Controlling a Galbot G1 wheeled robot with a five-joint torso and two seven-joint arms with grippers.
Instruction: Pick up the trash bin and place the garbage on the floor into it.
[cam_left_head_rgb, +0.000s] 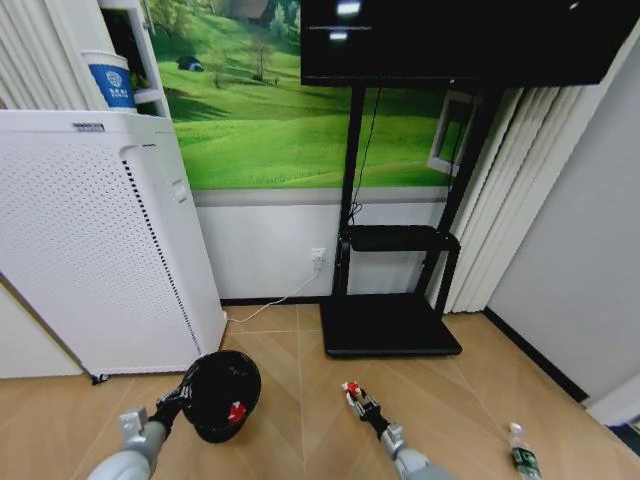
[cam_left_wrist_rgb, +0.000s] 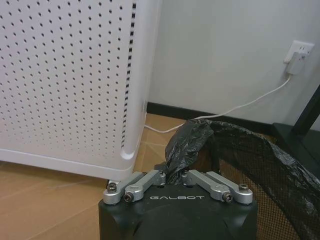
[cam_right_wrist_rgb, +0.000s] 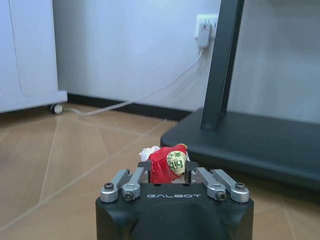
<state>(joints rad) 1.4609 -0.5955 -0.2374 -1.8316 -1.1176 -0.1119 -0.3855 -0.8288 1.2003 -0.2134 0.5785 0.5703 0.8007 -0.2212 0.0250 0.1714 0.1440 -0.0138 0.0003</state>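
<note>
Garbage (cam_right_wrist_rgb: 167, 162), a red-and-white scrap, is sitting pinched in the right tool (cam_left_head_rgb: 356, 396) at lower centre, while the left tool (cam_left_head_rgb: 172, 405) is clamping the trash bin (cam_left_head_rgb: 222, 393) rim at lower left. Carrying across risks the scrap slipping onto the wood floor (cam_left_head_rgb: 300, 360); a bottle (cam_left_head_rgb: 520, 452) is lying at lower right.

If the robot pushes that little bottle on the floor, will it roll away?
Probably. The clear bottle lies on its side on the smooth wood floor, so a sideways nudge would likely roll it. It looks like thin plastic, so it is probably light and may slip or dent when squeezed.
</note>
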